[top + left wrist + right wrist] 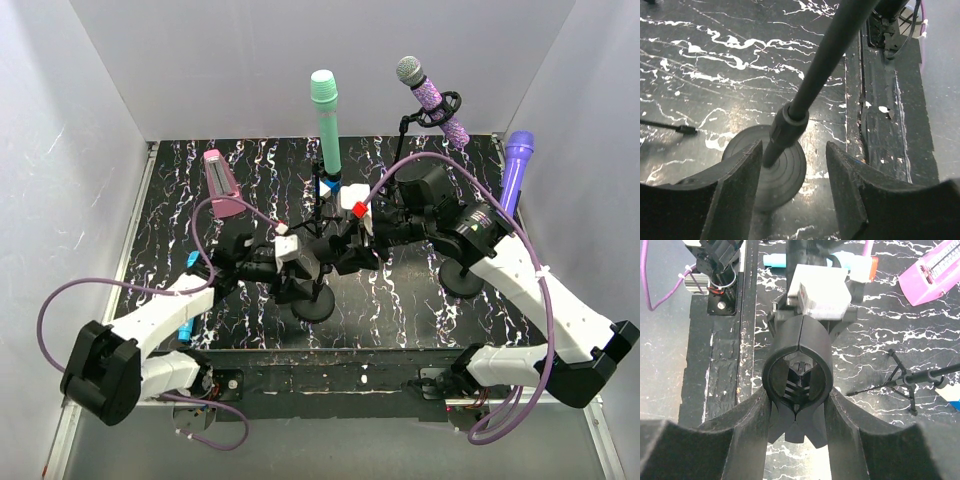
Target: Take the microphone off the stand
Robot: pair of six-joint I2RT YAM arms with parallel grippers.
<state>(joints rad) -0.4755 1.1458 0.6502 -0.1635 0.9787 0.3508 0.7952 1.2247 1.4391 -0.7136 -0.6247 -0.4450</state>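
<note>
microphone (799, 347) clip points end-on between the right gripper (799, 400) fingers, can't tell if pinched; left gripper (794, 147) fingers apart around stand pole (827, 50).

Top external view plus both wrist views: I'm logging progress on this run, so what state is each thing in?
green microphone, upright in its stand
sparkly purple microphone, tilted in its clip
violet microphone, upright at the right
left pincer, open, straddling the stand pole without touching it
right pincer, around the black clip, grip unclear
</note>
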